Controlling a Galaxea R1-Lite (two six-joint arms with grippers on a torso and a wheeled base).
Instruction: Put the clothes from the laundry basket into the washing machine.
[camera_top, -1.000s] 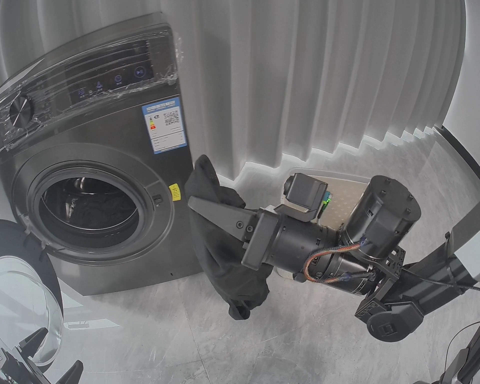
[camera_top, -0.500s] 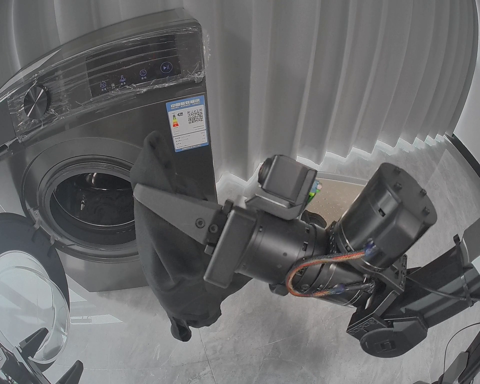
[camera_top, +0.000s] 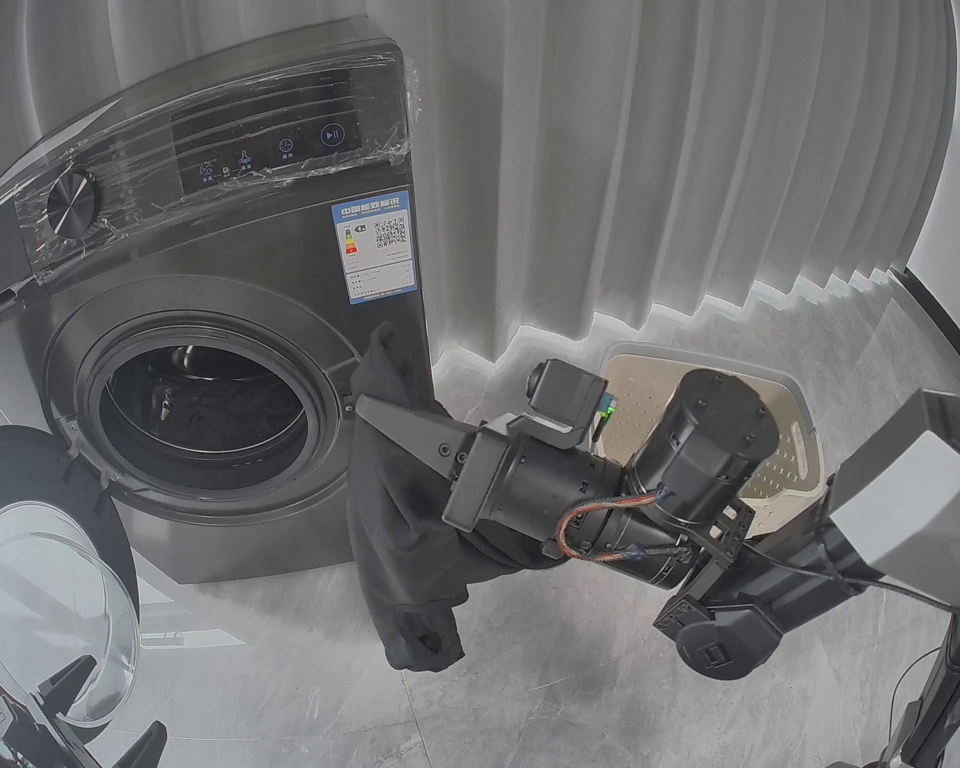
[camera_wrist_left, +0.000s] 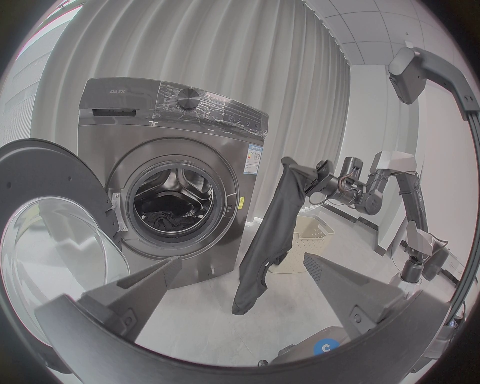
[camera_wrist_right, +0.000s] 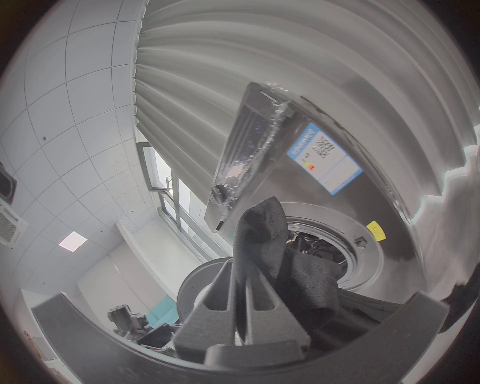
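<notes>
One item, head view: dark garment (camera_top: 400, 540) hangs clamped in right gripper (camera_top: 375, 410), off washing machine (camera_top: 230, 260) front right corner; laundry basket (camera_top: 800, 455) looks bare where seen.
Left wrist view: left gripper (camera_wrist_left: 241, 260) spread wide, empty; door (camera_wrist_left: 50, 185) open; dark clothes (camera_wrist_left: 160, 219) in drum (camera_wrist_left: 172, 192).
Right wrist view: fingers (camera_wrist_right: 225, 305) pinch dark garment, drum ahead.
Progress: probably last item, not yet in.

Black garment (camera_top: 396, 535); grey washing machine (camera_top: 250, 270); beige perforated laundry basket (camera_top: 790, 465).

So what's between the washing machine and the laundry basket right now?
The dark garment, hanging from the shut right tool over bare floor; the left wrist view shows it best.
</notes>
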